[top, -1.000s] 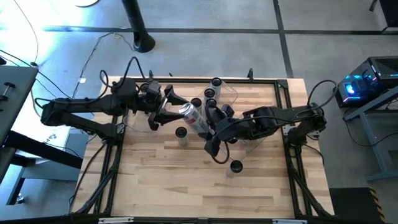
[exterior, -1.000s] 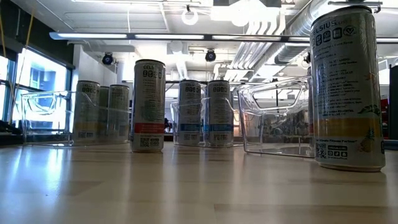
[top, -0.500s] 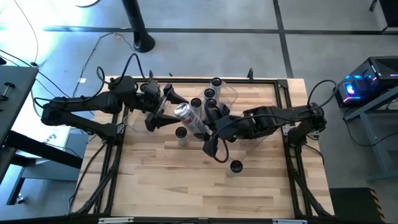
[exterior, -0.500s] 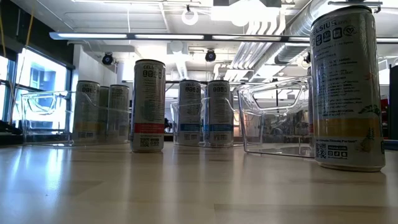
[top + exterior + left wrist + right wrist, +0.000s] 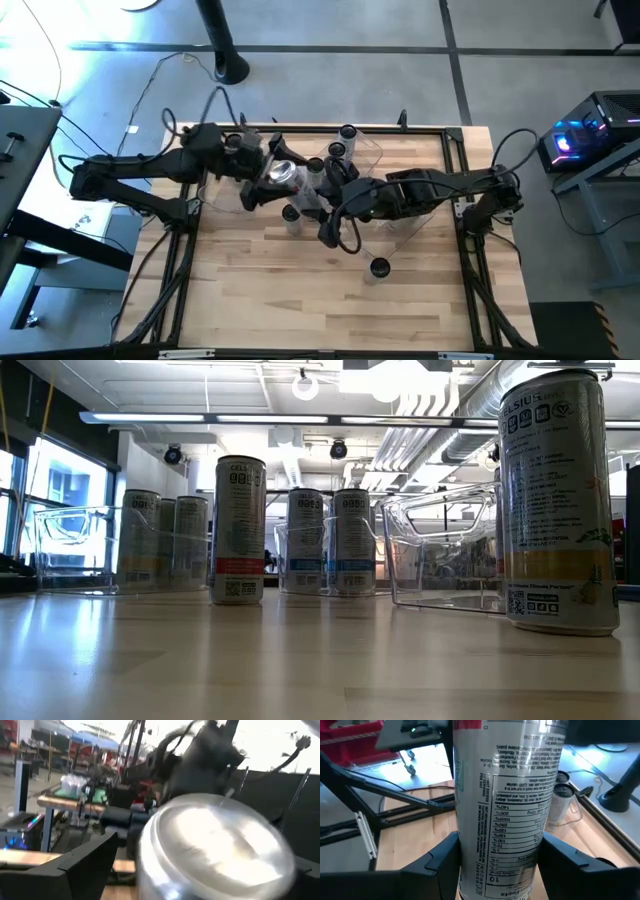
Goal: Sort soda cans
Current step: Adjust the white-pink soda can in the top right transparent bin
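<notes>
Over the middle of the bench (image 5: 300,300), the right hand (image 5: 312,192) grips a soda can (image 5: 285,175) lying tilted in the air, its silver end turned toward the left hand (image 5: 262,172). The right wrist view shows the dark fingers (image 5: 437,865) pressed on both sides of the can's printed wall. The left hand, at about nine o'clock of the can, stands spread wide with the can's end between its fingers but not clamped.

The sorting looks partly done. Several cans (image 5: 340,150) already sit in a clear bin (image 5: 375,150) at about one o'clock of the held can, and the low view shows others inside a bin (image 5: 75,550) on the far left. One can (image 5: 291,213) stands loose just below the hands, another (image 5: 379,267) at about five o'clock.
</notes>
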